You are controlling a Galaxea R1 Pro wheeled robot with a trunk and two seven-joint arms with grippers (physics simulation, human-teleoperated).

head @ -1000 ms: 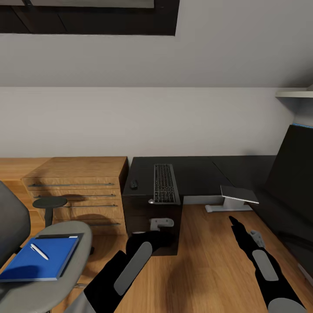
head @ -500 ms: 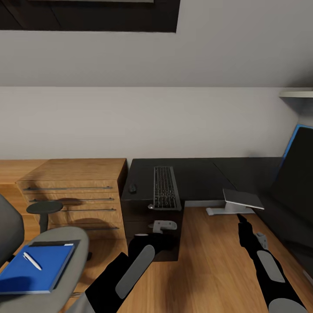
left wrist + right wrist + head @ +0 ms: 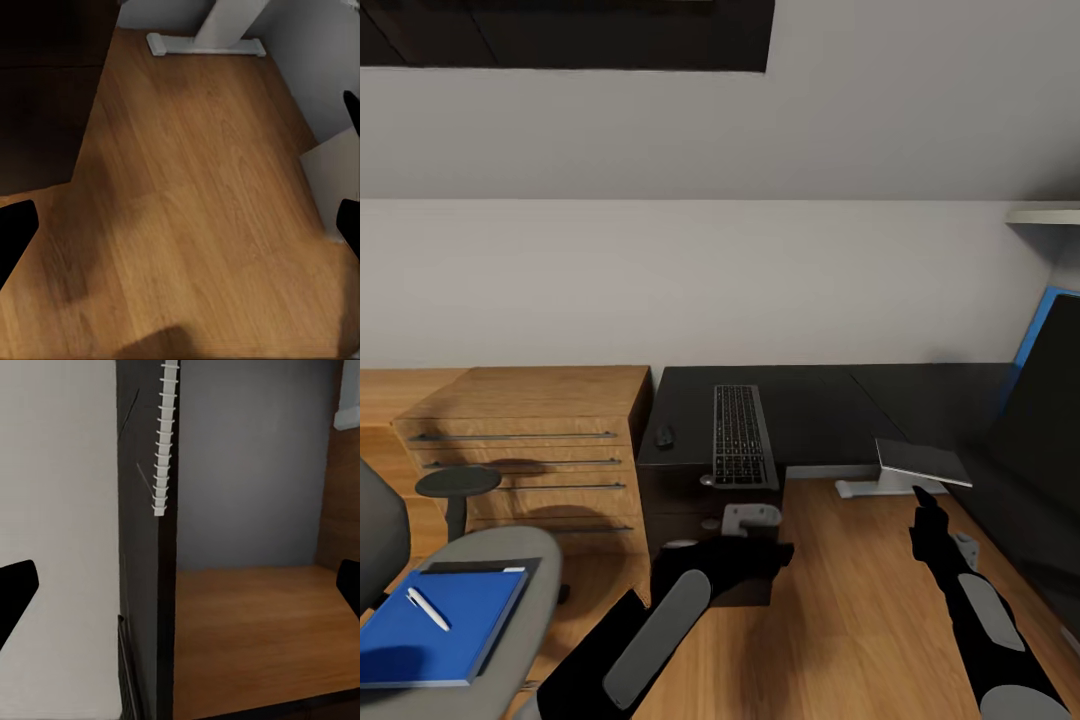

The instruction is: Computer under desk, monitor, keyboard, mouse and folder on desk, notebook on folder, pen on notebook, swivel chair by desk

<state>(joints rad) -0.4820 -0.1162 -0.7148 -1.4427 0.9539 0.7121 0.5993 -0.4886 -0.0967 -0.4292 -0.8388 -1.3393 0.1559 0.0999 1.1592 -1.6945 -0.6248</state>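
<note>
Change: view has moved slightly forward over the last second; grey swivel chair (image 3: 470, 600) now more cut off at left, so the base is probably repositioning. Blue folder (image 3: 435, 635), white pen (image 3: 427, 608) on it, on the seat. Black keyboard (image 3: 741, 435) and small black mouse (image 3: 664, 436) lie on the black drawer cabinet (image 3: 705, 470). Left gripper (image 3: 180, 225) and right gripper (image 3: 180, 592): spread, empty. Hidden: notebook indistinct; dark monitor (image 3: 1040, 420) cropped right.

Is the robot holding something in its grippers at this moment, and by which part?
Nothing is held: the left gripper and the right gripper are both open and empty.
</note>
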